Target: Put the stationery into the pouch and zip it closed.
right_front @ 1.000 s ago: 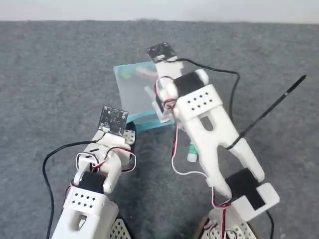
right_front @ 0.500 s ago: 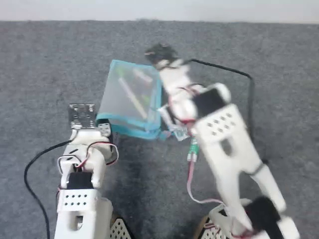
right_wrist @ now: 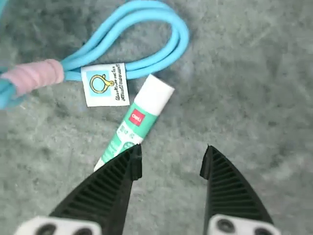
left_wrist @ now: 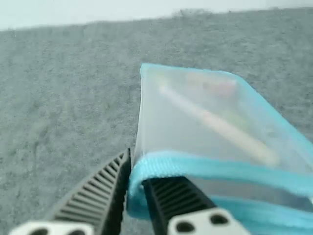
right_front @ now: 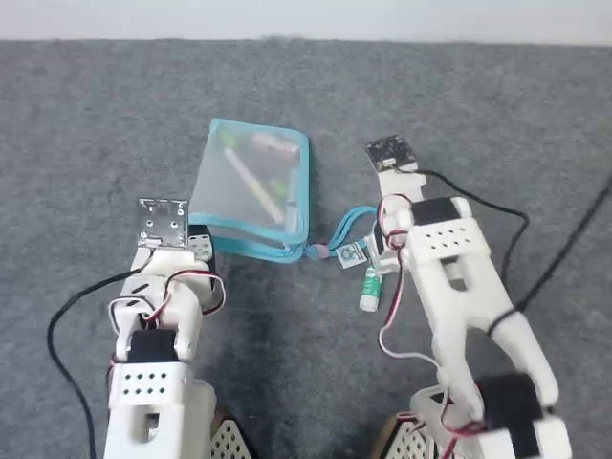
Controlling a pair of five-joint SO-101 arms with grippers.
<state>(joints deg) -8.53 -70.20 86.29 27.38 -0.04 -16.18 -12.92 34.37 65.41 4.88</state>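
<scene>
The translucent pouch [right_front: 251, 196] with blue trim lies flat on the grey carpet, with pens and other stationery inside. My left gripper [right_front: 202, 243] is shut on the near left corner of its blue edge [left_wrist: 139, 188], and the pouch body [left_wrist: 210, 122] stretches away from it. A green and white glue stick [right_front: 370, 287] lies on the carpet to the right of the pouch. My right gripper [right_wrist: 171, 159] hangs open just above the glue stick [right_wrist: 133, 131], not touching it. The pouch's blue cord loop [right_wrist: 142, 39] and its white tag [right_wrist: 103, 84] lie beside the stick.
Grey carpet covers the table all round. The right arm [right_front: 449, 277] stands over the ground right of the pouch, with black cables [right_front: 564, 249] trailing from it. A pale wall strip [right_front: 306, 19] runs along the far edge.
The right arm has left the pouch and drawn back to the right, over the glue stick. The pouch, raised before, now lies flat and farther left. The left arm shifted left with it.
</scene>
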